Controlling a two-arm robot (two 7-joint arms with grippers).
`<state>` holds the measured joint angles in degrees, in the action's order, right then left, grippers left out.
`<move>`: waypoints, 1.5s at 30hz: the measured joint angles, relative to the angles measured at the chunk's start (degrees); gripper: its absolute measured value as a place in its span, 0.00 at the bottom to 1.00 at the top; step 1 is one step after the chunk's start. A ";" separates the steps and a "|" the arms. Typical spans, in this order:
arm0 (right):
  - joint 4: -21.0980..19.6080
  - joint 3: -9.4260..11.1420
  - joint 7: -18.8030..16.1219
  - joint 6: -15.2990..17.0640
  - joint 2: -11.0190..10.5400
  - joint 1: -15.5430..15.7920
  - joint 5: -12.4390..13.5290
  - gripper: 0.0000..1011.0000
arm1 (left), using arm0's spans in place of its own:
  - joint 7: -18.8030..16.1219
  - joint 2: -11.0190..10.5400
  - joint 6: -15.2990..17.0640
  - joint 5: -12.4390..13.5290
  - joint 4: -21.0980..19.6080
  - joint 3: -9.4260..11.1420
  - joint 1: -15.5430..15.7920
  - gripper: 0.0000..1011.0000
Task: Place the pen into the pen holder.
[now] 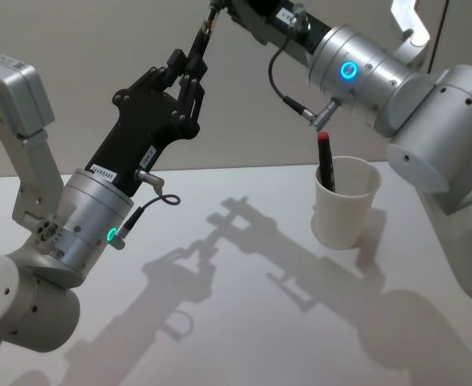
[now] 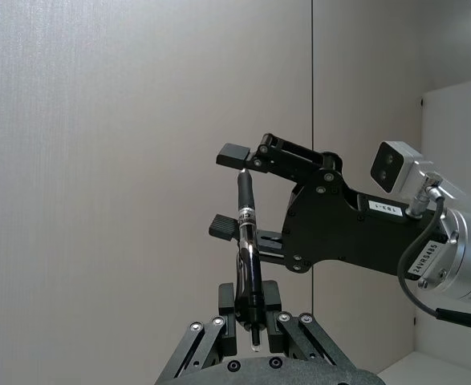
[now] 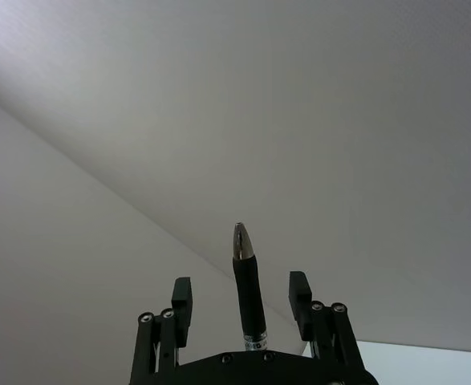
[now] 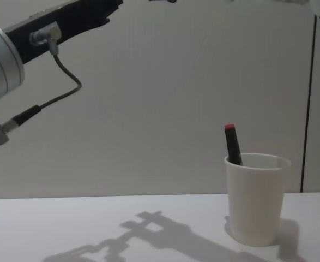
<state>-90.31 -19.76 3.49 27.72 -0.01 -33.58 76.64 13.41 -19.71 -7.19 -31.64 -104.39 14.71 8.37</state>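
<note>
Carefully, we'd clamp the spread right gripper (image 3: 241,290) onto the slim black pen (image 2: 247,241) before the left gripper (image 2: 251,309) pinching it releases, then head right to the white paper cup (image 1: 344,211).

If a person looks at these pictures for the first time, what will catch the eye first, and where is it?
Most striking is the black pen held high above the table between both arms: the left gripper is shut on its lower part, while the right gripper stands open around its upper part. To the robot's right, a white paper cup stands upright on the table with a red-capped marker leaning inside.
</note>
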 joint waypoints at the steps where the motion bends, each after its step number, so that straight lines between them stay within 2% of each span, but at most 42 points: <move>1: 0.02 -0.03 -0.01 -0.03 0.01 -0.01 0.02 0.74 | 0.00 0.00 0.00 0.00 0.00 0.00 0.00 0.19; 5: 0.04 -0.06 -0.04 -0.07 0.01 -0.03 0.07 0.64 | 0.00 0.00 0.00 0.00 0.00 0.00 0.00 0.19; 10: 0.07 -0.11 -0.07 -0.13 0.01 -0.05 0.12 0.48 | 0.00 0.00 0.00 0.00 0.00 0.00 0.00 0.19; 11: 0.07 -0.11 -0.08 -0.14 0.01 -0.05 0.13 0.42 | 0.00 0.00 0.00 0.00 0.00 0.00 0.00 0.19; 17: 0.12 -0.15 -0.09 -0.18 0.01 -0.07 0.17 0.26 | 0.00 0.00 0.00 0.00 0.00 0.00 0.00 0.19; 18: 0.12 -0.16 -0.09 -0.19 0.01 -0.08 0.18 0.20 | 0.00 0.00 0.00 0.00 0.00 0.00 0.00 0.19; 21: 0.14 -0.15 -0.08 -0.24 0.01 -0.09 0.18 0.15 | 0.02 0.00 -0.06 0.00 -0.01 0.00 0.00 0.19; 38: 0.14 -0.18 -0.11 -0.22 0.01 -0.11 0.22 0.14 | 0.02 0.00 -0.06 0.00 0.00 0.00 0.00 0.20; 41: 0.12 -0.21 -0.15 -0.21 0.03 -0.11 0.24 0.14 | 0.00 0.00 0.01 0.00 0.02 0.01 0.00 0.27; 42: 0.12 -0.22 -0.15 -0.21 0.03 -0.11 0.24 0.14 | 0.00 0.00 0.01 0.00 0.02 0.01 0.00 0.33; 45: 0.12 -0.21 -0.15 -0.21 0.01 -0.11 0.24 0.14 | 0.00 0.00 0.01 0.00 0.02 0.01 0.00 0.39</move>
<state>-90.19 -19.98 3.34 27.52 0.00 -33.70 76.88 13.41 -19.71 -7.18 -31.64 -104.37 14.71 8.38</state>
